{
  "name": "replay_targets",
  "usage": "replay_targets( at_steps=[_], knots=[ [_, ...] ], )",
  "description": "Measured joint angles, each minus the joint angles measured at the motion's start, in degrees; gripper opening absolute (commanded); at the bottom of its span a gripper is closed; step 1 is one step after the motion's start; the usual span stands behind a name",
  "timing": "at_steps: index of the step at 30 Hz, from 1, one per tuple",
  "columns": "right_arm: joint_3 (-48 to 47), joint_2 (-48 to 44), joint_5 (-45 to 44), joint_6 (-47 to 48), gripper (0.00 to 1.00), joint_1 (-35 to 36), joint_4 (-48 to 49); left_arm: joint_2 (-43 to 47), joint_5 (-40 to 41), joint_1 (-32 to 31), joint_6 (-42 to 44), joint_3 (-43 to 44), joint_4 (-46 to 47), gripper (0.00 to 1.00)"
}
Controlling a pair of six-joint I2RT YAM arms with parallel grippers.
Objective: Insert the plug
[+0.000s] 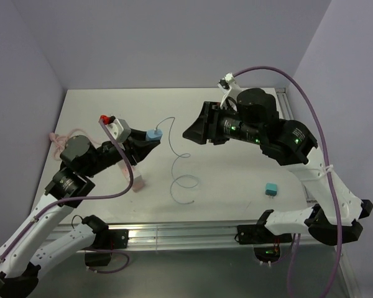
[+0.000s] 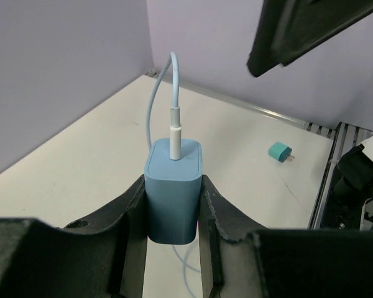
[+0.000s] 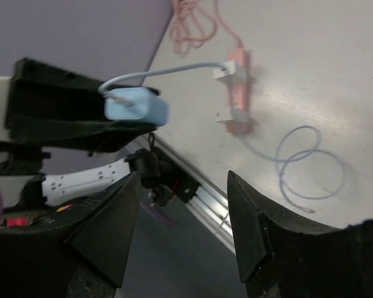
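I am holding a blue charger block [image 2: 173, 198] upright between the two black fingers [image 2: 129, 214] of my left end effector [image 2: 173, 211], and both are pressing on its sides. The white plug [image 2: 174, 139] is sitting in its top face. Its pale wire [image 2: 158, 87] is rising and curving down behind. A small teal adapter [image 2: 278, 151] is lying on the worktop [image 2: 87, 167], well apart to the right.

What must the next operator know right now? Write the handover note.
Left gripper: shut on the blue charger block, held above the table.
Right gripper: open, empty, in the air facing the block.
Plug: standing in the block's top port; its wire loops down onto the table.
Done: the plug looks inserted.
Left: confirm it is fully seated. The pink socket strip lies by the left arm.
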State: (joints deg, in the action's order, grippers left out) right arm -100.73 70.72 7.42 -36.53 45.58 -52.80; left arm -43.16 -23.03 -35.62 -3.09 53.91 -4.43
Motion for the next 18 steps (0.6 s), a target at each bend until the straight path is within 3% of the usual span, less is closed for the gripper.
replay_targets(
  at_steps=[4,10,18],
  knots=[
    [-0.7,1.36,1.29,-1.14,0.66,4.28,1.27,-0.33,-0.04,0.0,0.5,0.0,-1.01,0.01],
    [-6.78,12.2,-0.17,-0.37,0.72,9.29,1.01,-1.33,-3.15,-0.02,0.96,0.11,-1.27,0.01],
    [-12.0,18.32,-3.69,0.37,0.71,10.91,-0.61,-2.29,-5.31,-0.17,3.26,0.2,-4.44,0.01]
  ],
)
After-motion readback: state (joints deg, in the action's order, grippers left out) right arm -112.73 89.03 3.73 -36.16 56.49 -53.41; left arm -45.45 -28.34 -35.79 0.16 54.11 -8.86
